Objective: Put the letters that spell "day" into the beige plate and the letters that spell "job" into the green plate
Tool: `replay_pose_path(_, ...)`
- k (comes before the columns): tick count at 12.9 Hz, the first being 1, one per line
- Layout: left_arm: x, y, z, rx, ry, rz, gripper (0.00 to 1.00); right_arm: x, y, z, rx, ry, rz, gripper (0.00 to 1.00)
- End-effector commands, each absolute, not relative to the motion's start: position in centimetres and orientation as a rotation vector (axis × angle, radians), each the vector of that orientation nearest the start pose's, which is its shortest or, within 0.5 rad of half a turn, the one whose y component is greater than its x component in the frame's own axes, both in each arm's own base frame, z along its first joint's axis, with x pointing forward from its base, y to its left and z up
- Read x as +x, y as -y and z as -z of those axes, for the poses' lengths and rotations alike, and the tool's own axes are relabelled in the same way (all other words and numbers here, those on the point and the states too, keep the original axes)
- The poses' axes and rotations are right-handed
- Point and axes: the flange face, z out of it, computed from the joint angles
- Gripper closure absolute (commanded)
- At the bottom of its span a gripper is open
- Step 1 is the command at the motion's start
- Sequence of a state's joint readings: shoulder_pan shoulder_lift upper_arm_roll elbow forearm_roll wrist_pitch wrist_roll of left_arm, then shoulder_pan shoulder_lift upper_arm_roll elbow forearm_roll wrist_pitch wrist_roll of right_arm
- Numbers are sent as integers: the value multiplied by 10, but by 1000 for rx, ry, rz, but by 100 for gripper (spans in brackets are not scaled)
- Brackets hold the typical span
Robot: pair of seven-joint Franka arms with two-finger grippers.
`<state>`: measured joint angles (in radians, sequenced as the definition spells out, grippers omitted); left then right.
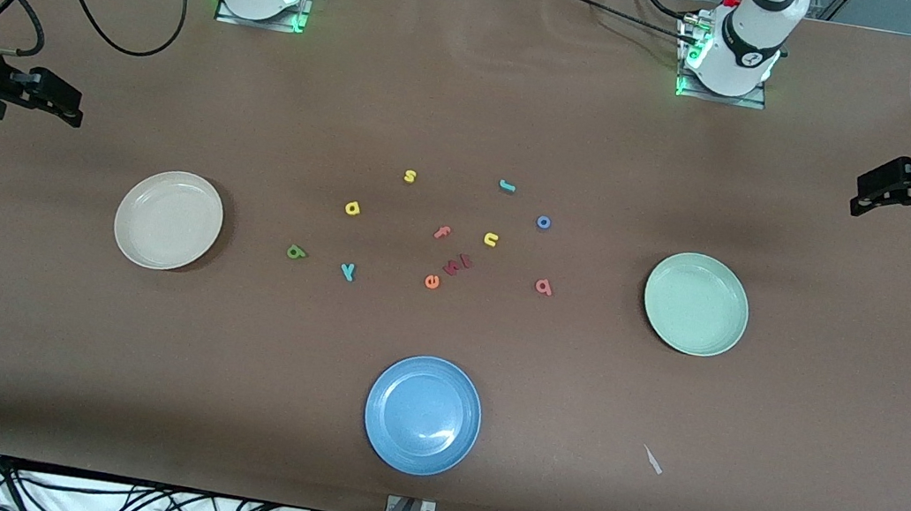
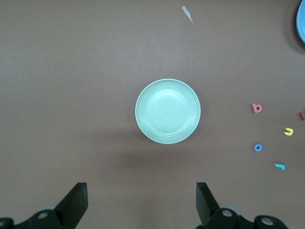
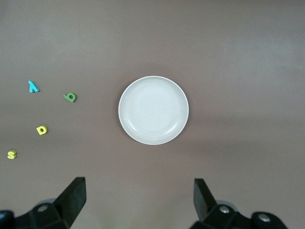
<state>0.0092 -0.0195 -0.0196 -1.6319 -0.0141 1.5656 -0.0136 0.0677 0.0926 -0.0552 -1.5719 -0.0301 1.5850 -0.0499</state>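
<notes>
Across the brown tabletop [image 1: 475,116], front view alone shows all three plates: beige plate [image 1: 169,220], blue plate [image 1: 422,414], green plate [image 1: 696,304], with loose letters between, none plated. Right gripper [image 3: 138,202] hovers over beige, left gripper [image 2: 142,202] over green; both jaws wide open, empty.

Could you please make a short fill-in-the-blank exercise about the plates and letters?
1. All three plates are ____.
2. The salmon b lies closest to the ____ plate.
3. The plate nearest the front camera is ____.
4. Both end effectors, left and right, are ____.

Missing words: empty; green; blue; open
</notes>
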Motion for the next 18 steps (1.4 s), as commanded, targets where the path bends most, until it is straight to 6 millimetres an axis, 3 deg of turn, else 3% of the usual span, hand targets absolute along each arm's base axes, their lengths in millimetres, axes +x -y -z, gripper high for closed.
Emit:
replay_pose_path(1,547,6,-612,-3174,-22,-83,0,578,-3,-574,-3174,100,-133,0)
replay_pose_path(12,547,6,-612,-3176,-22,-83,0,578,-4,-574,-3174,105,-133,0)
replay_pose_path(18,546,10,-601,-3174,-30,-163,0,578,-4,-574,-3174,105,-133,0)
